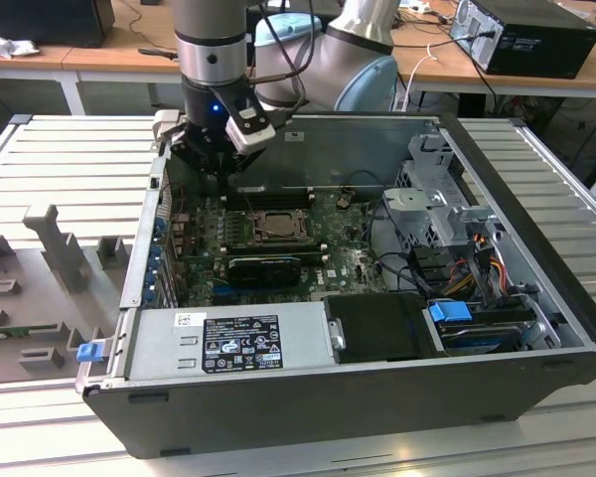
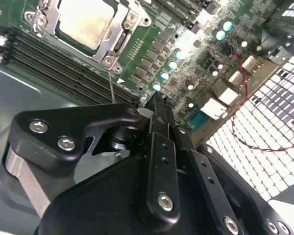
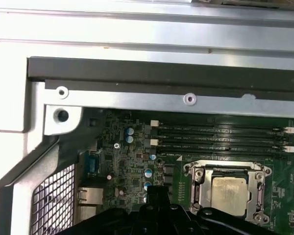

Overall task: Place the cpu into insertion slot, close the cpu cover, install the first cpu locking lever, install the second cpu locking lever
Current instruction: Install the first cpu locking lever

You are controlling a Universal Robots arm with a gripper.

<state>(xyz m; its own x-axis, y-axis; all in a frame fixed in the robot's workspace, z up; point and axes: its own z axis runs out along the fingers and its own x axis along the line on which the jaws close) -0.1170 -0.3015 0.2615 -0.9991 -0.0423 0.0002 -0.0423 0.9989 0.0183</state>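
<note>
The silver-grey tubular robot arm (image 1: 212, 40) with pale blue joint caps stands nearly upright behind the square, black-framed insertion slot (image 1: 275, 225) with its dull metallic centre, toward the exterior view's left of it. Its thick elbow joint (image 1: 363, 62) bends away behind the slot, toward the exterior view's right. A small blue light glows on the wrist (image 1: 211, 107). Below the wrist hangs the black metal gripper (image 1: 222, 179), pointing down and raised above the slot's level. In both wrist views the gripper (image 2: 158, 100) (image 3: 157, 192) shows its bolted black fingers (image 2: 161, 147) drawn together at the tips with nothing between them, just beside the slot and not touching it.
</note>
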